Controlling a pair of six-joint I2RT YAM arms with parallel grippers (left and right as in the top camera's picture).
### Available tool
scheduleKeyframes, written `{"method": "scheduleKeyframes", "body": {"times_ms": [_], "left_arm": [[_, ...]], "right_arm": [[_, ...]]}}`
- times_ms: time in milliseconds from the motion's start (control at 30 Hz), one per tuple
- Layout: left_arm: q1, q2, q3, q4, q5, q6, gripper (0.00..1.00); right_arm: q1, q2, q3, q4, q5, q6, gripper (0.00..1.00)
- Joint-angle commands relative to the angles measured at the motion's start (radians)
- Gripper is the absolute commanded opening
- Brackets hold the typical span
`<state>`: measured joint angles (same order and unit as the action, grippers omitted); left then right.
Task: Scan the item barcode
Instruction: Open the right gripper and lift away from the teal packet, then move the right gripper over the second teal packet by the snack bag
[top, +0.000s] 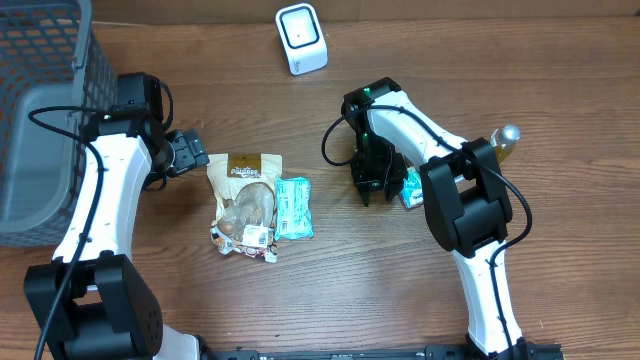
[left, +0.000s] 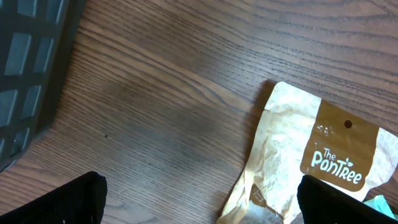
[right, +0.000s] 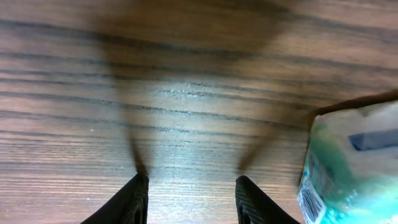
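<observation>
R gripper is down at the table, jaws spread, empty, just beside teal packet — prob. light, soft, slippery — edge pinch looking best. L gripper is gaping wide.

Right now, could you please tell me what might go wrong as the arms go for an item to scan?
1. The right gripper is open over the bare wooden table; the small teal and white packet lies outside its fingers, so closing here would likely grab nothing.
2. The open left gripper sits by the crinkled beige paper pouch, which lies against a teal plastic packet; lifting one may drag the other.
</observation>
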<state>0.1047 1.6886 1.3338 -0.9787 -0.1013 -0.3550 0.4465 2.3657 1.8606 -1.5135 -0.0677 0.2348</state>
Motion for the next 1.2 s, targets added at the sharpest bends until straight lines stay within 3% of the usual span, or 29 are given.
{"method": "scheduleKeyframes", "body": {"times_ms": [0, 333, 500, 800, 933, 1100, 1167], "left_arm": [[0.000, -0.023, 0.005, 0.000, 0.001, 0.022, 1.00], [0.000, -0.023, 0.005, 0.000, 0.001, 0.022, 0.99], [0.000, -0.023, 0.005, 0.000, 0.001, 0.022, 1.00], [0.000, -0.023, 0.005, 0.000, 0.001, 0.022, 0.99], [0.000, -0.023, 0.005, 0.000, 0.001, 0.022, 1.00], [0.000, -0.023, 0.005, 0.000, 0.001, 0.022, 1.00], [0.000, -0.023, 0.005, 0.000, 0.001, 0.022, 1.00]], "right_arm": [[0.005, -0.076, 0.054, -0.002, -0.002, 0.001, 0.42], [0.008, -0.360, 0.055, 0.081, -0.105, 0.001, 0.39], [0.038, -0.478, 0.055, 0.208, -0.110, 0.001, 0.36], [0.126, -0.503, -0.019, 0.330, -0.114, 0.005, 0.38], [0.159, -0.503, -0.139, 0.394, -0.118, 0.027, 0.43], [0.180, -0.503, -0.314, 0.548, -0.119, 0.141, 0.59], [0.187, -0.503, -0.383, 0.632, -0.129, 0.142, 0.60]]}}
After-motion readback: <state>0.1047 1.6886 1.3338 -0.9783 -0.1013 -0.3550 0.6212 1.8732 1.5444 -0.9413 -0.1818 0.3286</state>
